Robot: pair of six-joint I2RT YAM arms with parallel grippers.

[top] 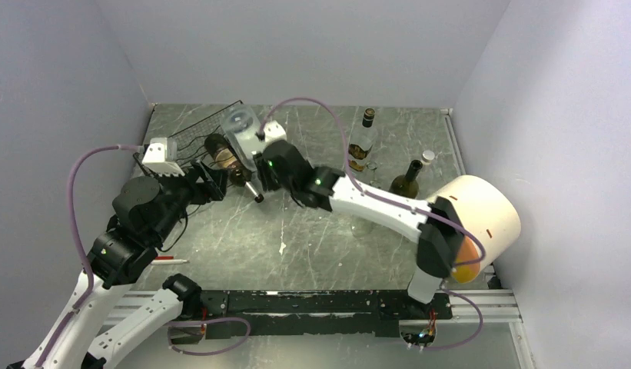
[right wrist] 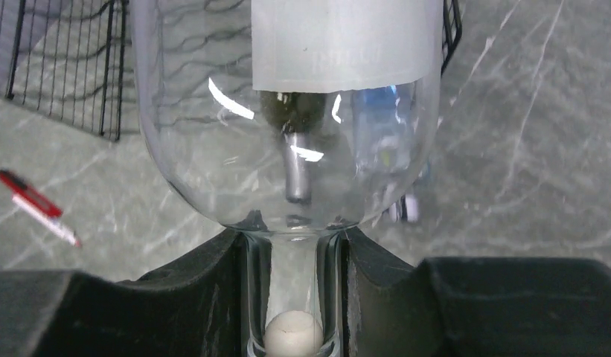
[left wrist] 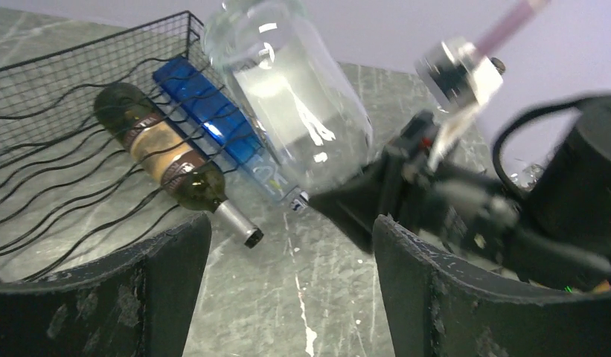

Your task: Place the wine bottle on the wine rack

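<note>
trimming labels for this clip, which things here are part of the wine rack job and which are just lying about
Job: clear glass wine bottle with white label; black wire wine rack.
Lying about: brown-labelled dark green bottle and blue bottle, already racked; red and white pen; upright clear black-capped bottle; upright dark green bottle.

No word can be read anywhere. The white label (right wrist: 339,44) on the clear wine bottle (right wrist: 287,149) carries faint pale lettering near its lower edge, too dim to make out. The brown label (left wrist: 152,145) on the dark bottle (left wrist: 200,190) lying in the wine rack (left wrist: 49,89) is blurred, and the label (top: 363,141) on the tall bottle (top: 361,157) standing far right on the tabletop (top: 312,246) is too small
</note>
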